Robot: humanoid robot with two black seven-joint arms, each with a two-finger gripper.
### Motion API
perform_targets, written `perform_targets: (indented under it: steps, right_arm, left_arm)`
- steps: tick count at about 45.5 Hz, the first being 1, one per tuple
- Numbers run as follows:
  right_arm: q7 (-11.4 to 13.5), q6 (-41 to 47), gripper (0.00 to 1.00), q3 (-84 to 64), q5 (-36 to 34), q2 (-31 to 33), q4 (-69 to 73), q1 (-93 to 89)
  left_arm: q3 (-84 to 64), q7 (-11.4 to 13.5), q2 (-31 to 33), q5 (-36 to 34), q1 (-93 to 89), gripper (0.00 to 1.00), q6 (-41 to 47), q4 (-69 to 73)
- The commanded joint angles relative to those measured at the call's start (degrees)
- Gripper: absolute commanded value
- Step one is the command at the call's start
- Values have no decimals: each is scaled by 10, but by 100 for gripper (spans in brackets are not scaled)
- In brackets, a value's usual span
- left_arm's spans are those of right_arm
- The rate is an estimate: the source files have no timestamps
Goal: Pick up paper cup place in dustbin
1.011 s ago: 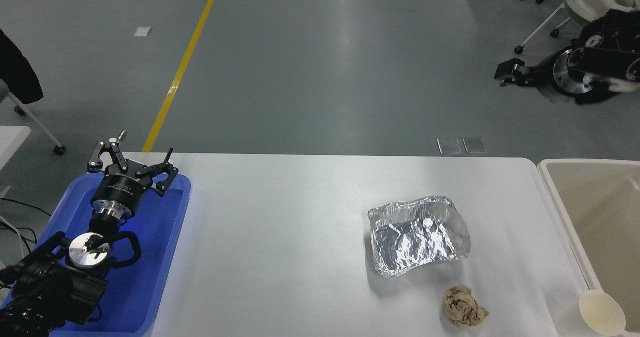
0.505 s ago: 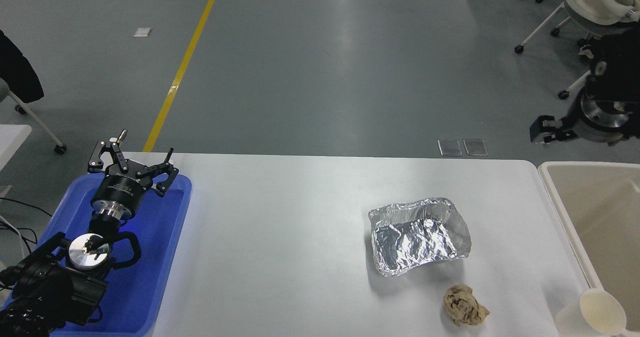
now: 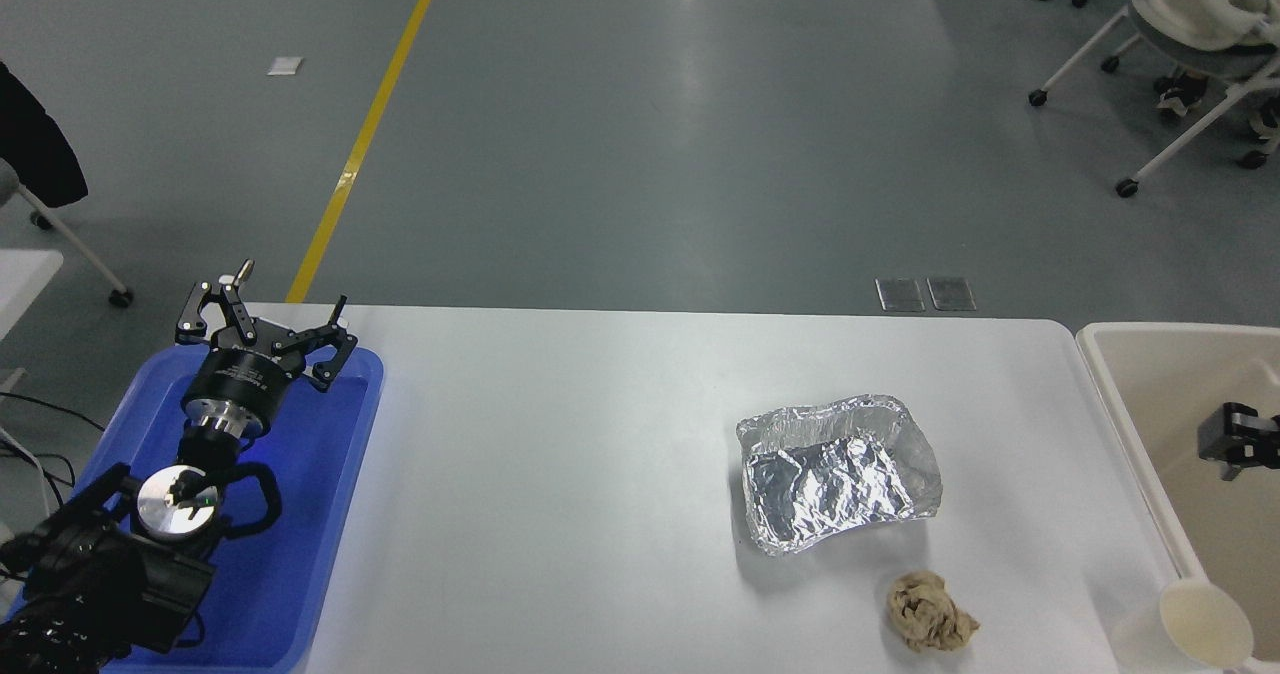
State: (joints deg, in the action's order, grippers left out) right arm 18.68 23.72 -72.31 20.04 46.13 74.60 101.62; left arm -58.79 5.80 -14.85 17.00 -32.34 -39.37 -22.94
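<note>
The paper cup point(image 3: 1203, 624) stands upright at the table's bottom right corner, its cream inside facing me, right by the dustbin's near left rim. The dustbin point(image 3: 1112, 386) is the cream tub at the right edge, only partly in view. Only a small black tip of my right gripper point(image 3: 1240, 436) shows at the right edge, over the dustbin's inside and well beyond the cup; its state does not show. My left gripper point(image 3: 265, 316) is parked open and empty at the lower left.
A blue plastic tray point(image 3: 340, 474) lies under the left arm. A crumpled silver foil tray point(image 3: 838, 472) sits right of the table's middle, with a brownish paper wad point(image 3: 930, 611) in front of it. Wheeled chairs point(image 3: 1185, 24) stand on the floor at the far right.
My right arm has come down from high at the upper right to the right edge, now low over the dustbin and mostly out of view. The cup and the left arm have not moved.
</note>
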Motion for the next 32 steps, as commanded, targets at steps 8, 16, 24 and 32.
perform_targets:
  steps: [8,16,24,32]
  right_arm:
    - [-4,-3,100,18,4,55,13,-52]
    - [-4,-16,100,78,10,55,12,-113]
    - [-4,-27,100,105,24,55,11,-148]
    - [-4,-35,100,128,30,54,7,-181]
  left_arm:
    - [0,0,0,0,0,100,0,0]
    - [0,0,0,0,0,100,0,0]
    - [0,0,0,0,0,100,0,0]
    - [0,0,0,0,0,100,0,0]
